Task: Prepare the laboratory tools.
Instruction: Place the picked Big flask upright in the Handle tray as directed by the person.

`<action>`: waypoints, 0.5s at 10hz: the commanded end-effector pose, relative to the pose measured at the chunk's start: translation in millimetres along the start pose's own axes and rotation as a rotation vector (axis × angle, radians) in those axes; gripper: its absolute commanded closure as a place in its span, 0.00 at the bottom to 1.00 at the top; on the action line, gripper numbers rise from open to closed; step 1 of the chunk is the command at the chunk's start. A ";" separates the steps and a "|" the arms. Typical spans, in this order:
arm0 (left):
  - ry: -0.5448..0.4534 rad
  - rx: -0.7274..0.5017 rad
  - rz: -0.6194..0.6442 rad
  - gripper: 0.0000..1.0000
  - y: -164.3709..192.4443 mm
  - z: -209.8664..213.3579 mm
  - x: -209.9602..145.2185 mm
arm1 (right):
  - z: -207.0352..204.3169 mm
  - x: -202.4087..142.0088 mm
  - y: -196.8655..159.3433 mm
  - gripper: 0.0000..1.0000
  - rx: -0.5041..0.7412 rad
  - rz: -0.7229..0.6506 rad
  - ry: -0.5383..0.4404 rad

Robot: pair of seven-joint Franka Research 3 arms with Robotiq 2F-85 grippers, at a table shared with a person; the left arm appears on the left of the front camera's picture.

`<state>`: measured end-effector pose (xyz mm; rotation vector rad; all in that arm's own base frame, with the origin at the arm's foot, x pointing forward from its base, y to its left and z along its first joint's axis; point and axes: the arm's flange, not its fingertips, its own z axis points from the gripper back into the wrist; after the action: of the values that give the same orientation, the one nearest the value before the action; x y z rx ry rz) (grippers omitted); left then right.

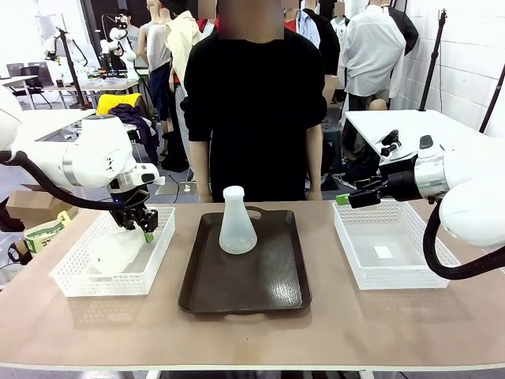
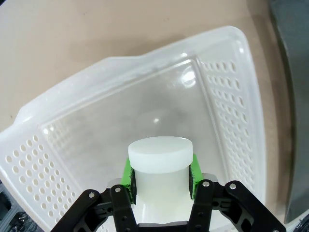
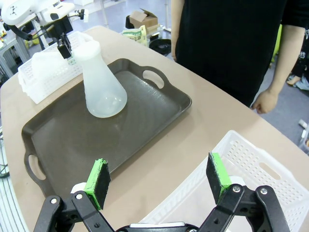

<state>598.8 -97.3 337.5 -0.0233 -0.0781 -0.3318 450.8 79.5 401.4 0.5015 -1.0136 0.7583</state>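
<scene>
- Left gripper (image 2: 161, 176) clamps the neck of a flask (image 2: 160, 159), the basket (image 2: 231, 111) below it.
- Right gripper (image 3: 159, 181) gapes wide, holding nothing; second flask (image 3: 101, 79) stands on the tray (image 3: 63, 140) ahead.

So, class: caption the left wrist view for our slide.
Left gripper shut on a flask's neck inside the white basket.

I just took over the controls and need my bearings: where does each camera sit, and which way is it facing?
Front view: between the arms, looking across the table at the person; both arms show.
Left wrist view: on the left arm, looking down into a white basket; left gripper shut on a flask.
Right wrist view: on the right arm, looking over the tray; right gripper open.
Front and right wrist share the upright flask.
</scene>
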 end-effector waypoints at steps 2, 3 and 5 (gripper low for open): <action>0.014 -0.033 0.065 1.00 -4.9 37.4 -14.9 | 2.5 2.3 1.1 0.00 -0.001 -0.008 -0.004; 0.012 -0.044 0.070 1.00 -5.5 47.5 -18.9 | 2.5 2.3 1.1 0.00 -0.001 -0.008 -0.004; -0.026 -0.026 0.057 1.00 -12.9 74.2 -30.0 | 2.5 2.3 1.1 0.00 -0.001 -0.008 -0.004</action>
<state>574.7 -96.8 401.2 -0.0539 -0.0837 -0.2934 450.9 79.5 401.4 0.5014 -1.0138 0.7582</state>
